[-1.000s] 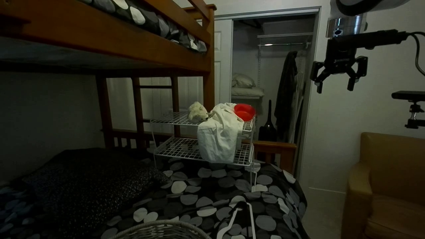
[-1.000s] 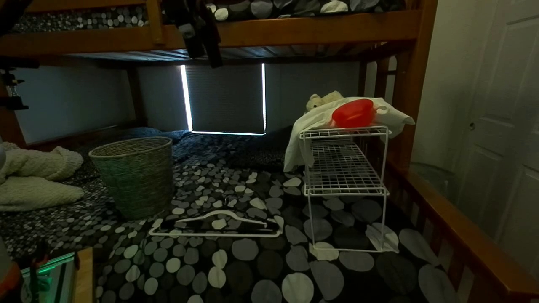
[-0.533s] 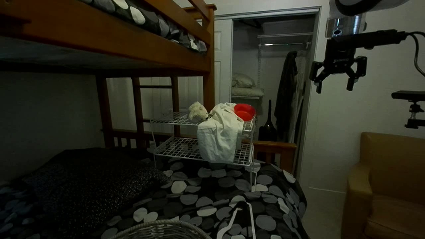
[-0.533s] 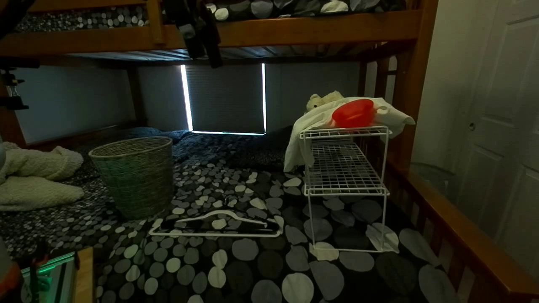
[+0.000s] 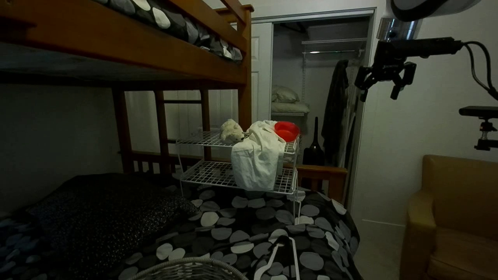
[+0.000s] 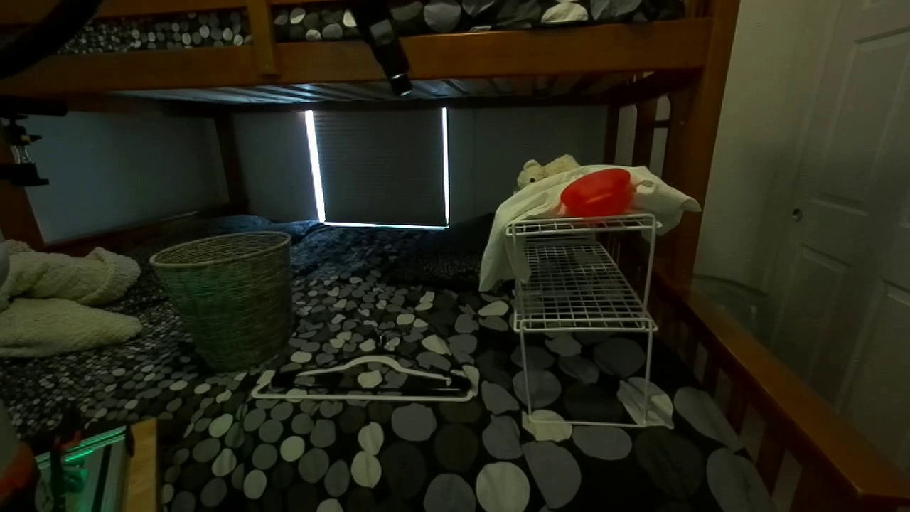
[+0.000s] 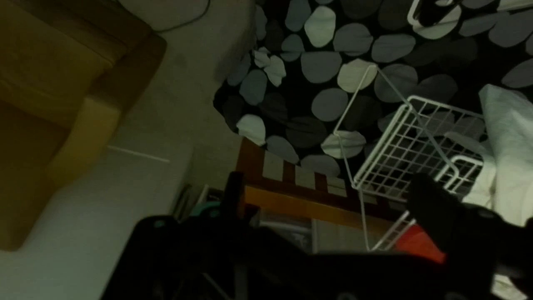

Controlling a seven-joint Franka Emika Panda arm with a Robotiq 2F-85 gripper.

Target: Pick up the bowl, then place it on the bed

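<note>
While thin light leaks past the edges of the window blind (image 6: 380, 171), you see a dim room and, in it, the bed (image 6: 455, 455), the lower bunk of a wooden frame (image 6: 498, 53), spread with black bedding (image 6: 306, 444) printed in grey and white discs. On it stand a white wire rack (image 6: 583, 328) and, well apart, a woven basket (image 6: 234, 306); a white hanger (image 6: 366, 397) lies near the basket. Past the end of the bed you have an open closet (image 5: 288, 62) with a dark garment (image 5: 335, 105) hanging inside, and a tan armchair (image 5: 459, 194) off to one side.

Your red bowl (image 5: 287, 132) is on top of the rack, at its end, tilted, just beside a draped white cloth (image 5: 256, 159); whether some cloth runs beneath it, you cannot tell. A stuffed bear (image 5: 231, 132) sits across the cloth from it. In an exterior view, your gripper (image 5: 379, 94) hangs in the air, higher than the bowl and well apart from it, its fingers (image 5: 395, 92) spread wide. The wrist view shows the bowl partly hidden behind it.

Compared with half a second ago, your gripper, in that exterior view, sits a little higher and farther over toward the closet, with a slight tilt to its fingers. The bowl, cloth and bear look just as they did.
</note>
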